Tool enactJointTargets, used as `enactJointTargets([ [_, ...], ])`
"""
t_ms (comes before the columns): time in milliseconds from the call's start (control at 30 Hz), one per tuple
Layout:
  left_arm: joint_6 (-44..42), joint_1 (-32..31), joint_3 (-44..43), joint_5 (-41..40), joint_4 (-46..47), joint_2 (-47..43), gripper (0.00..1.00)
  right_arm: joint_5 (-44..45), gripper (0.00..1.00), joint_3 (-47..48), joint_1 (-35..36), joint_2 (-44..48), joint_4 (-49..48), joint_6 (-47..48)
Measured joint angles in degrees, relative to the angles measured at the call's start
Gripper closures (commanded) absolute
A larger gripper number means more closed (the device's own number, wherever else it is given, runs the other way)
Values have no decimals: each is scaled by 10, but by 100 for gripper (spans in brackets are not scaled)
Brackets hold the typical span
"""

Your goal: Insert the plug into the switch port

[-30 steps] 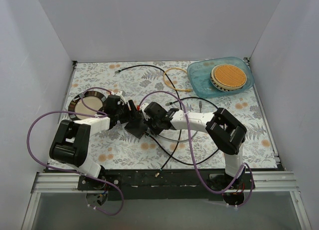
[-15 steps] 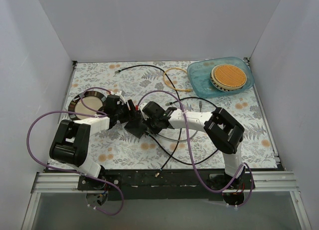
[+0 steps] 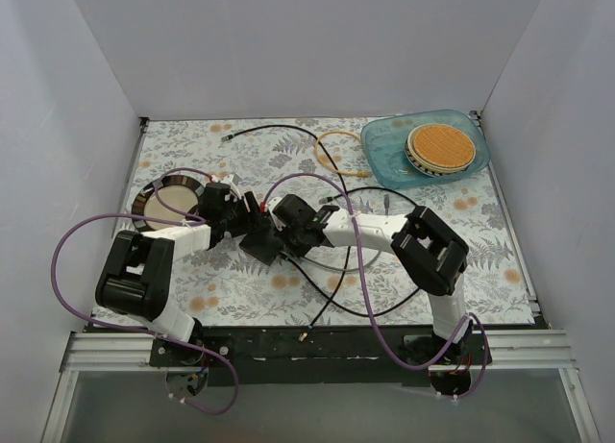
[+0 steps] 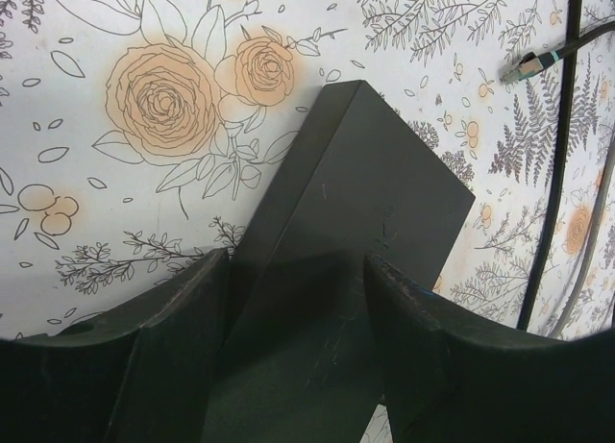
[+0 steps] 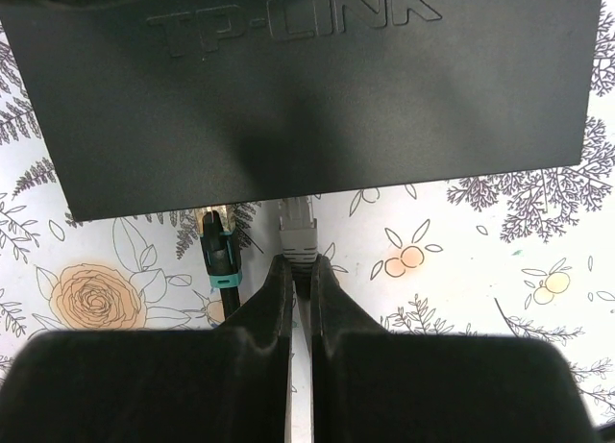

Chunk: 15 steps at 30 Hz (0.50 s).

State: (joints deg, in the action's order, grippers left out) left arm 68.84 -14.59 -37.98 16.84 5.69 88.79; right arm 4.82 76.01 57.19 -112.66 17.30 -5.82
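Holds the switch (image 3: 261, 243) in the left end effector (image 4: 296, 270), with the fingers (image 4: 178, 337) part-open over the flat black box, the right one across its top face. Shows the box at a slant in the left wrist view, one corner pointing away over the floral bench (image 4: 115, 203). Cannot tell whether the box rests on the bench or hangs just above it.

Pinches the plug (image 5: 298, 233) in the right end effector (image 5: 300, 270), fingers pressed almost together just behind the grey connector body. Puts the plug tip at the near long edge of the switch, just beside and to the right of a black connector with a teal boot (image 5: 219, 251), which also meets that edge. Hides the switch port beneath the lettered top face in the right wrist view. Cannot tell whether the grey plug is seated or only touching the opening.

Brings both end effectors nose to nose at the switch, left of centre in the top view.

Elsewhere on the bench:
- blue tray (image 3: 380, 140) at the far right corner, carrying a round woven disc (image 3: 440, 147);
- round metal dish (image 3: 159, 201) at the left, near the left arm;
- tan cable loop (image 3: 336, 138) just beside the tray;
- loose teal-tipped connector (image 4: 527, 66), well apart from the switch.
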Motion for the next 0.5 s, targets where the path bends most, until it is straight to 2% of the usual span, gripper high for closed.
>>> enactJointTargets([
  [500, 4, -16, 0, -16, 8, 1, 46, 7, 99, 28, 0, -13, 35, 2],
])
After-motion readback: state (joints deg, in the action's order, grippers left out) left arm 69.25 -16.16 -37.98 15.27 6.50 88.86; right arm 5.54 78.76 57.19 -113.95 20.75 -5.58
